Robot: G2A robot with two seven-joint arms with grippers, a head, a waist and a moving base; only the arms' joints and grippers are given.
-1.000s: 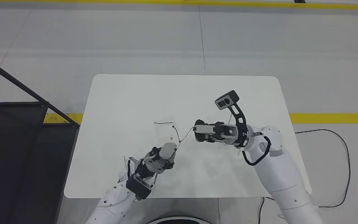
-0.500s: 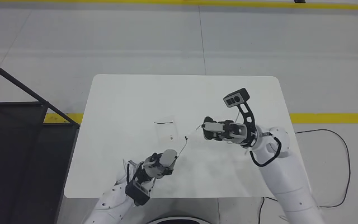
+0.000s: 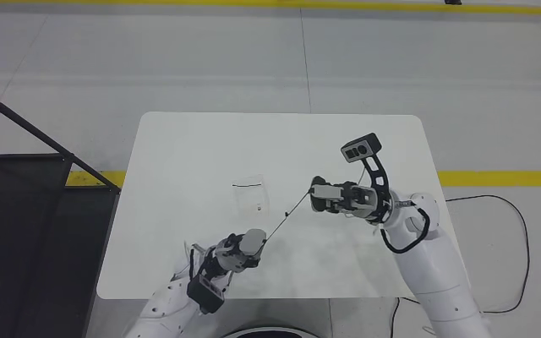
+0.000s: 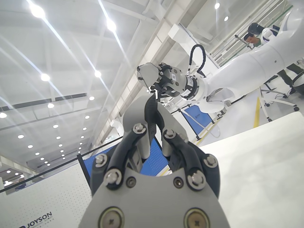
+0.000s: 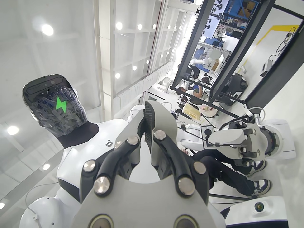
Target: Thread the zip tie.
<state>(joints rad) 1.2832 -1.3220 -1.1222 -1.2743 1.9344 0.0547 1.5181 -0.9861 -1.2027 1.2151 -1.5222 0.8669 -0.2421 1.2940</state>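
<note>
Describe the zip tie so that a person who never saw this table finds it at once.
Look at the white table, in the part near the robot. There a thin dark zip tie runs straight between the left gripper and the right gripper. Unlike the short dark strip lying loose nearby, both ends are held.

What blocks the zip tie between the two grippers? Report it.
Nothing visible does. The zip tie runs straight from the left gripper to the right gripper; the clear bag lies on the table, apart from it.
</note>
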